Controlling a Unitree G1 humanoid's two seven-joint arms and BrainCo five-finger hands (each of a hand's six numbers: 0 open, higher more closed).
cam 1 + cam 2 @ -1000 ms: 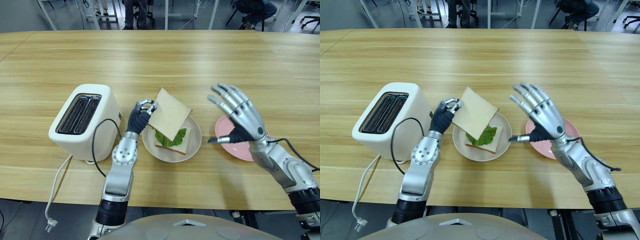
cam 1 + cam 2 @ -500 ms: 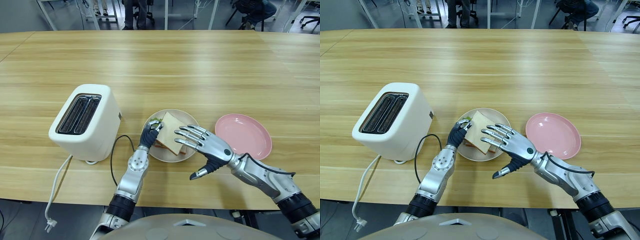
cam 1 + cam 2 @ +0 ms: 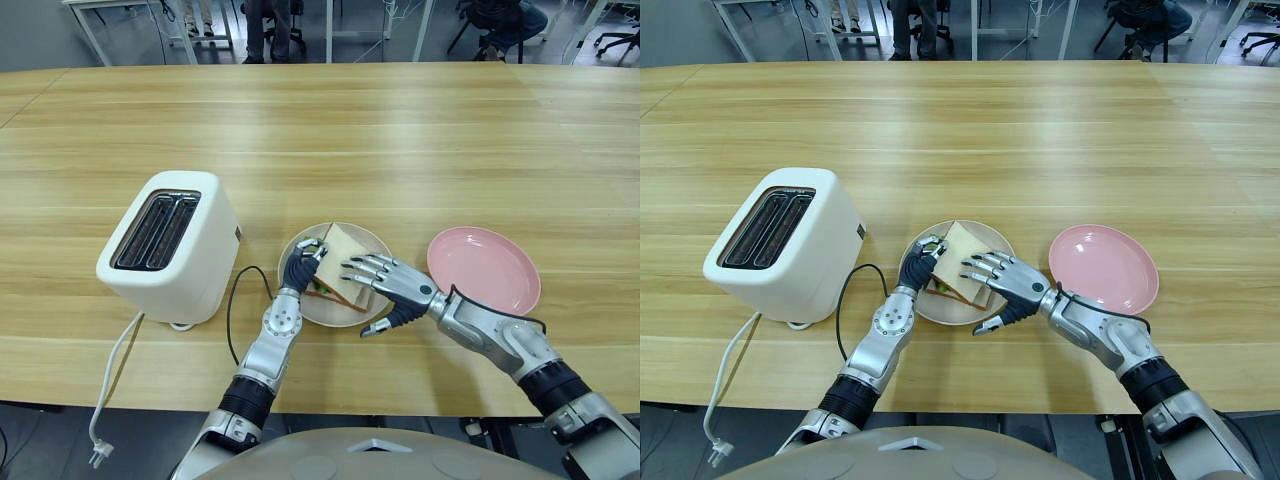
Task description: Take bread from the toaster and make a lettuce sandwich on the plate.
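Your left hand [image 3: 299,268] pinches the left edge of the top bread [image 3: 348,262], which lies flat on the sandwich on the cream plate [image 3: 325,317]. Your right hand [image 3: 392,283] rests spread open on it. A second ago the bread hung tilted, with the right hand over the pink plate [image 3: 484,270]. In the right eye, the toaster [image 3: 780,245] stands left, and the hand's black cable loops beside your left forearm.

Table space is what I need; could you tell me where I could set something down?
The far half of the table, beyond the toaster and both plates, is bare. The pink plate is empty. Crowded: the cream plate, where the left robot hand and right robot hand meet at the sandwich, and the gap beside the toaster, crossed by the left hand's black cable.
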